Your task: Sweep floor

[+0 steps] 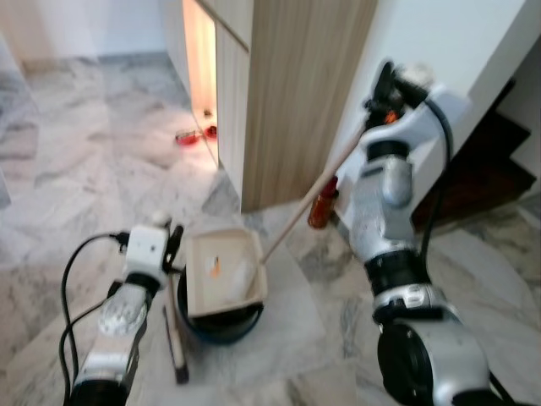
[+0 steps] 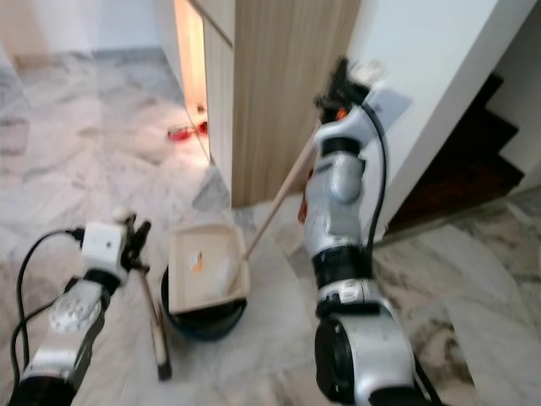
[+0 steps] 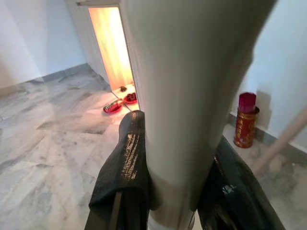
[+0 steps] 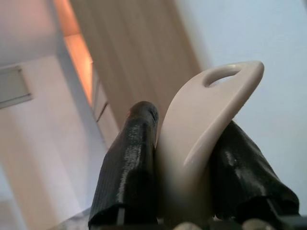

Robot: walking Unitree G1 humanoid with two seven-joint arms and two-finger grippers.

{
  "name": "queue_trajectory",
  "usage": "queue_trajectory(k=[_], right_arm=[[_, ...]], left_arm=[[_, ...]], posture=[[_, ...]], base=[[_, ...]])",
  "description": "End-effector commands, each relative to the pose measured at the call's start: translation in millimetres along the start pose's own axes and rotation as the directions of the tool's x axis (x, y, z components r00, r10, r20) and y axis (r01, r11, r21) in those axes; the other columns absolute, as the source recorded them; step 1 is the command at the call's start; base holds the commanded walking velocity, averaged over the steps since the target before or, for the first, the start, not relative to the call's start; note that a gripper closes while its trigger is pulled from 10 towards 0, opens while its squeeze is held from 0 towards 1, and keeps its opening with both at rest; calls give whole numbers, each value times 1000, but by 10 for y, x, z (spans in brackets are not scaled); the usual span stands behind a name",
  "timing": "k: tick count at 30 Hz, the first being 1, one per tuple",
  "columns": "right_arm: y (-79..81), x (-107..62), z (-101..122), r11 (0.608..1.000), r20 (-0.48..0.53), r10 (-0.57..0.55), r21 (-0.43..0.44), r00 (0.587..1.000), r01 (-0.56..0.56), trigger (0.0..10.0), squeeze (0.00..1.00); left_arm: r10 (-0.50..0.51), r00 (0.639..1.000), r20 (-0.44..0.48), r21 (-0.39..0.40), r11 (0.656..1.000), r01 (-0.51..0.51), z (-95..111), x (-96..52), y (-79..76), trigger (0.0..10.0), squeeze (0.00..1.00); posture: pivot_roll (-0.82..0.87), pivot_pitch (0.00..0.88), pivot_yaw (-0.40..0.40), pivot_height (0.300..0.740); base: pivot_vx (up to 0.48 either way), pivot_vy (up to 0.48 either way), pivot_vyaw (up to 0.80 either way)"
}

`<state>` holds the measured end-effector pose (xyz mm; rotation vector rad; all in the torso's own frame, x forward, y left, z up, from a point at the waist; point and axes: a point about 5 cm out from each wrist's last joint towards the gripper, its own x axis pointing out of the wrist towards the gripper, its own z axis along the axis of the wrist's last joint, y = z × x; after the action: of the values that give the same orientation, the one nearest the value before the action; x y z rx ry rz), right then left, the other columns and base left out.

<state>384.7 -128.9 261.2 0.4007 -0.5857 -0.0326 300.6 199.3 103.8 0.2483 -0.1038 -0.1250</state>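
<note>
Left eye view: right gripper [image 1: 387, 95] clamps the dustpan's handle [image 1: 308, 200], which slants down (leftward) to the pan [image 1: 221, 269]; left gripper [image 1: 173, 239] clamps the broom handle [image 3: 192, 96].

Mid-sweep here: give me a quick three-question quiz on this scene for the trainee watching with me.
1. True or false: the right pincer is shut on the broom handle.
2. What sits directly under the beige dustpan? A) a dark round bin B) a chair C) a stair step
3. Fill in: the red canister stands on the floor at the foot of the white ____.
Key: 1 false; 2 A; 3 wall.
</note>
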Motion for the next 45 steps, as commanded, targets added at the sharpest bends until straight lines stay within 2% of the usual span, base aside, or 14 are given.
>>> queue_trajectory(k=[1,9,12,14,16,27,34,38,42,45], right_arm=[[39,78,225,1000,119,10,14,993,-12,10000,0],[127,60,352,998,220,56,-54,974,-45,10000,0],[180,43,402,991,260,101,-114,960,-73,10000,0],[275,0,458,978,311,170,-171,935,-121,10000,0],[323,-28,478,971,331,199,-191,923,-141,10000,0],[571,-254,470,924,373,362,-264,854,-276,10000,0],[730,-430,415,898,367,432,-256,824,-357,10000,0],[914,-647,358,865,359,501,-250,788,-436,10000,0],[984,-717,362,852,364,523,-249,771,-460,10000,0],[1056,-781,381,833,377,553,-266,743,-486,10000,0]], left_arm=[[-9,999,46,-7,1000,9,81,30,-28,10000,0],[-10,999,45,-6,1000,11,75,21,-24,10000,0],[-10,999,47,-5,1000,11,77,19,-23,10000,0],[-10,999,48,-4,1000,11,78,17,-21,10000,0],[-12,999,50,-4,1000,12,79,17,-22,10000,0],[-38,998,52,21,999,37,80,11,-53,10000,0],[-49,997,52,33,998,47,81,9,-63,10000,0],[-58,997,53,40,998,56,79,7,-80,10000,0],[-60,997,52,42,997,58,77,8,-83,10000,0],[-64,997,52,46,997,62,76,10,-90,10000,0]], posture=[[218,0,-87,740],[219,0,-87,740],[218,0,-86,740],[219,0,-86,740],[218,0,-85,740],[216,0,-85,740],[214,0,-84,740],[214,0,-85,740],[213,0,-86,740],[213,0,-87,740]], base=[[0,0,0],[0,0,0],[0,0,0],[0,0,0],[0,0,0],[0,0,0],[0,0,0],[0,0,0],[0,0,0],[0,0,0]])
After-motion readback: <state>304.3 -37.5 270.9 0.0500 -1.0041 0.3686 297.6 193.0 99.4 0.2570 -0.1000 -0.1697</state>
